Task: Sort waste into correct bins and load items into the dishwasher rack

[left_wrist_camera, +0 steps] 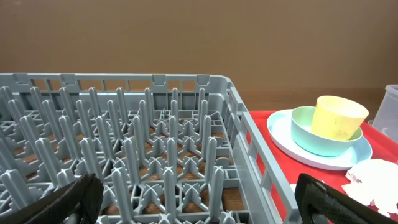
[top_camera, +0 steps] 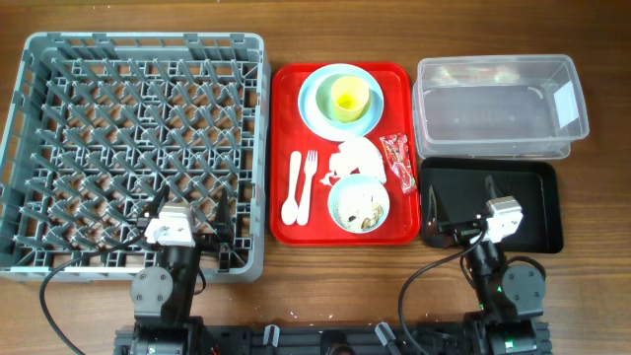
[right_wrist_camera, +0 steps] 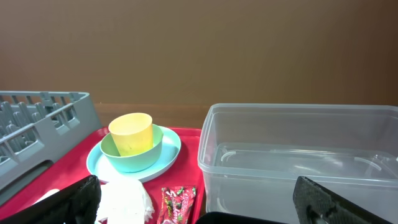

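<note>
The grey dishwasher rack (top_camera: 133,148) fills the left; my open, empty left gripper (top_camera: 187,212) hovers over its near edge (left_wrist_camera: 199,199). On the red serving tray (top_camera: 394,84) a yellow cup (top_camera: 349,97) sits in a pale bowl (top_camera: 330,87) on a pale blue plate (top_camera: 311,110). A second bowl (top_camera: 335,202) holds beige scraps (top_camera: 363,207). A white napkin (top_camera: 352,158), red wrapper (top_camera: 399,161), fork (top_camera: 309,182) and spoon (top_camera: 292,192) lie there too. My open, empty right gripper (top_camera: 461,197) is over the black tray (top_camera: 532,212), before the clear tub (top_camera: 498,106).
The rack's upright pegs (left_wrist_camera: 124,124) stand close below the left fingers. The right wrist view shows the tub wall (right_wrist_camera: 298,155) ahead, with the wrapper (right_wrist_camera: 179,205) and napkin (right_wrist_camera: 124,199) to the left. Bare wooden table (top_camera: 601,247) lies at the right.
</note>
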Motion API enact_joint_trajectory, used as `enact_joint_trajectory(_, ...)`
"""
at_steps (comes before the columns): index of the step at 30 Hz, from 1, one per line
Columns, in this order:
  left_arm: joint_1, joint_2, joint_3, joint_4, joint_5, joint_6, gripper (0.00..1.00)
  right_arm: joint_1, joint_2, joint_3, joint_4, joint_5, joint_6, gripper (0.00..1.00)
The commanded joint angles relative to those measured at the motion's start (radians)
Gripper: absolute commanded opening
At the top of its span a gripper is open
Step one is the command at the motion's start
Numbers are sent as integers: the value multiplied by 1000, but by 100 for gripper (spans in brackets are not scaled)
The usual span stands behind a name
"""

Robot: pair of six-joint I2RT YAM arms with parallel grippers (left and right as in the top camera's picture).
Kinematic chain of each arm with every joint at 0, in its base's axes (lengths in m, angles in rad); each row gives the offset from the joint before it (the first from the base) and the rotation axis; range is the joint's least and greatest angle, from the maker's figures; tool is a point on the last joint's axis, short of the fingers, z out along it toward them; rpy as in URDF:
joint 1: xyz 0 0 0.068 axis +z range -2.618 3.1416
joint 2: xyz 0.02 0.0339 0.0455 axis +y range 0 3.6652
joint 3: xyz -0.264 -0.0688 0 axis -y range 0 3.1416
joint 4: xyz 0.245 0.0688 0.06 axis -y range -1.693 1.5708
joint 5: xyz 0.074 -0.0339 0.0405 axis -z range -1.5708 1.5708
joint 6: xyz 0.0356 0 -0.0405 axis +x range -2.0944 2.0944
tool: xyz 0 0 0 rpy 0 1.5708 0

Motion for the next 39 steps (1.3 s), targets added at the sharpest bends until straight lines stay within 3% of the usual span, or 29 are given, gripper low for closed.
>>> enact_joint_trajectory(1, -3, -3, -3, -9, -6, 16, 100, -5, 5, -1, 5, 2, -2, 100)
enact_joint_trajectory(29, -3, -3, -3, 19, -5, 38, 100, -5, 5, -1, 5, 2, -1, 100)
enact_joint_trajectory(33, -3, -3, 42, 98, 156, -1, 100, -5, 5, -1, 5, 2, -2, 100)
enact_joint_trajectory(36, -3, 7, 153, 27, 228, -117, 100, -5, 5, -1, 5, 2, -1, 100)
enact_joint_trajectory(39, -3, 73, 305, -82, 276, -139, 100, -5, 5, -1, 5, 2, -2, 100)
